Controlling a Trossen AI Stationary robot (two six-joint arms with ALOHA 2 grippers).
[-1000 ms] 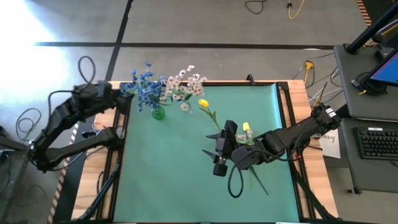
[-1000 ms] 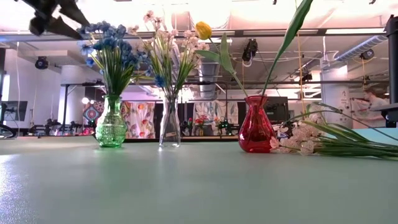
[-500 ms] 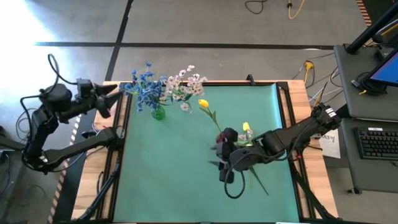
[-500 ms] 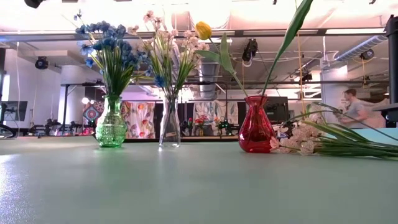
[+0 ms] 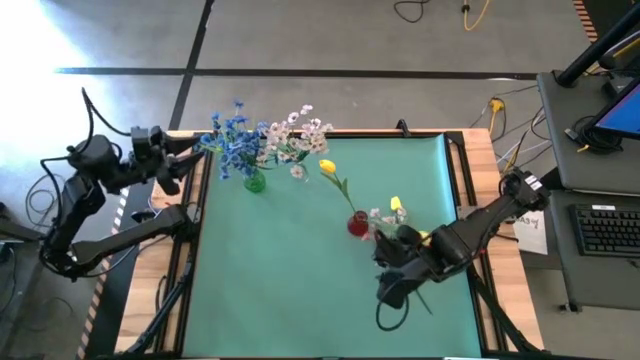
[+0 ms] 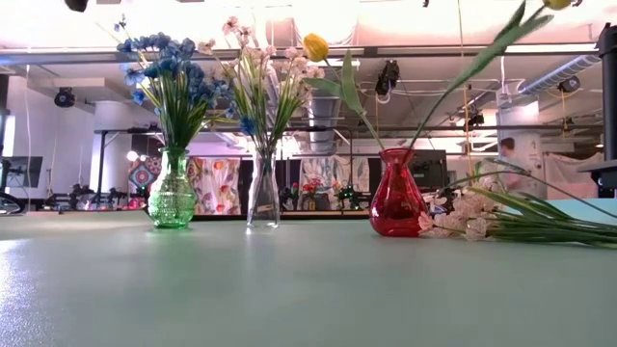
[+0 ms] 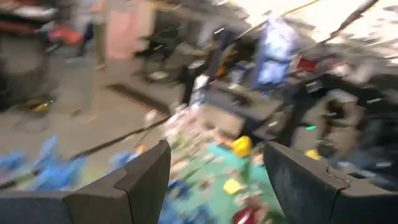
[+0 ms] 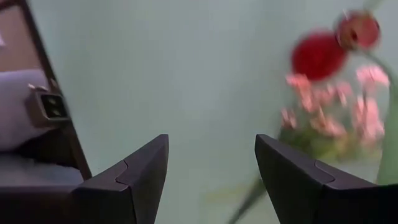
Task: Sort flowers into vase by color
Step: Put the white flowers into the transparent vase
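Green mat (image 5: pixel 280 280), three vases, workshop room behind

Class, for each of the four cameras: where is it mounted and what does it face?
High: overhead, looking down; both arms show.
Low: at tabletop height, facing the green vase, clear vase and red vase; no arm clearly shows.
Left wrist: past open left end effector.
Right wrist: past open right end effector.
Shared: red vase.

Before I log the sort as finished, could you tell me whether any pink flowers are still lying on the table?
Yes, a bunch of pink flowers lies flat on the table beside the red vase.
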